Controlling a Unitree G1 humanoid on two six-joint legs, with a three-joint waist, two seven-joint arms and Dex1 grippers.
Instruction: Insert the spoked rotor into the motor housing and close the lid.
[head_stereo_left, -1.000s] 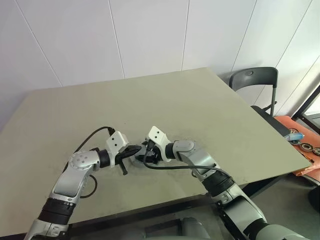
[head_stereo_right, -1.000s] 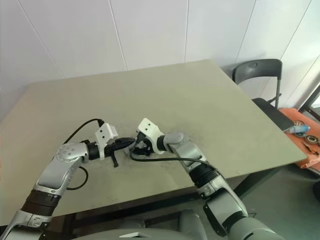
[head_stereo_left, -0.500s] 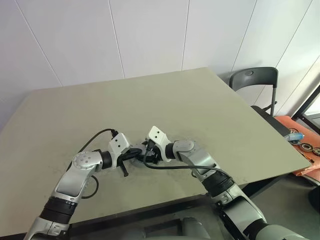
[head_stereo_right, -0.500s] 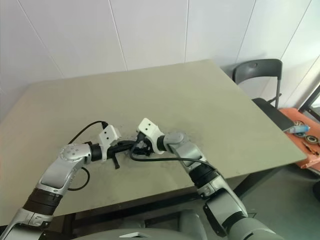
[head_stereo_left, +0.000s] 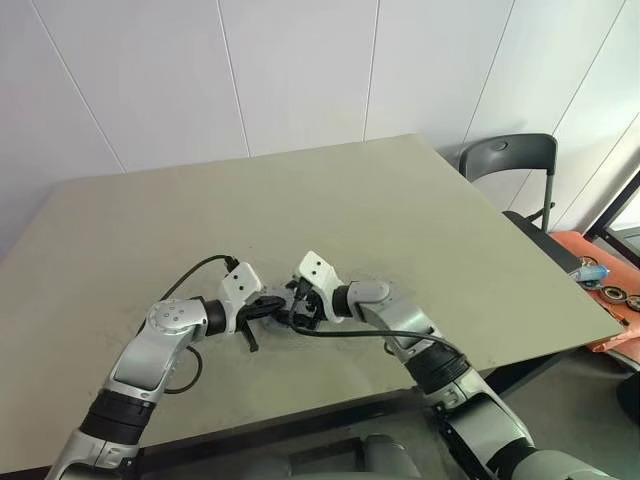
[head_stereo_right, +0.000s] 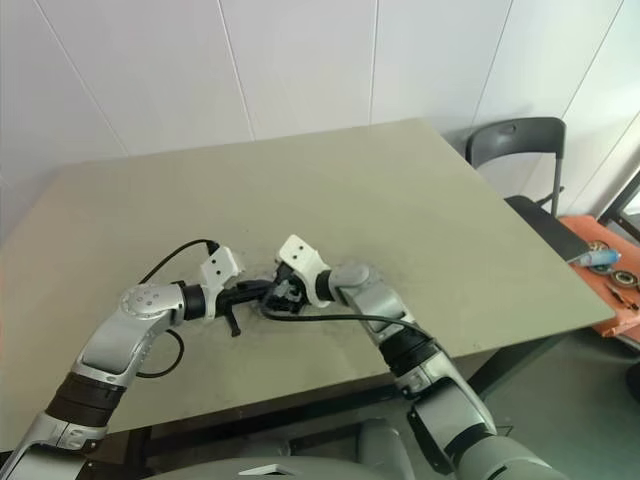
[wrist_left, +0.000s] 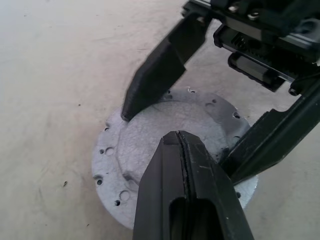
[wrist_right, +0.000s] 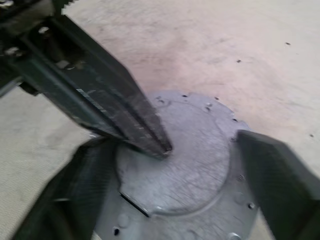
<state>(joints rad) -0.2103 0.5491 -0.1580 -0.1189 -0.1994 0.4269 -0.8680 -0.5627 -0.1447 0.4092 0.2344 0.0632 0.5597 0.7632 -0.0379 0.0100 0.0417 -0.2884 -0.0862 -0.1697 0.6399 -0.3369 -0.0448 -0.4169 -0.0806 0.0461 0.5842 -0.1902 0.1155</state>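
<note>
**Fig.: both grippers meet at the lid, near table edge**

We see a grey-green table (head_stereo_left: 400, 200) w/ both arms converging at one spot toward its near edge, slightly left of centre. There sits the lid (wrist_left: 150, 145), a dull grey round cap w/ small holes and notches round its flange and a raised flat centre disc. It lies flat on the table. What is under it we cannot tell; no coils or spoked wheel are visible.

Left gripper (wrist_left: 179, 142): fingers pressed together, no gap, nothing between them. Their joined tip rests on or just above the lid's raised centre; contact cannot be confirmed. In the right wrist view it enters as one dark wedge w/ its tip over the disc, off-centre.

Right gripper (wrist_right: 170, 165): fingers spread wide, one on each side of the lid, straddling it. One finger (wrist_right: 85, 185) stands at the flange edge, the other (wrist_right: 272, 175) just beside the opposite edge; neither visibly squeezes the lid. In the left wrist view the two black fingers flank the cap the same way.

Head views: the grippers face each other tip to tip, left from the left, right from the right. A dark chair (head_stereo_left: 510, 160) stands beyond the table's right side; an orange tray (head_stereo_left: 610, 275) w/ small round parts lies further right.
</note>
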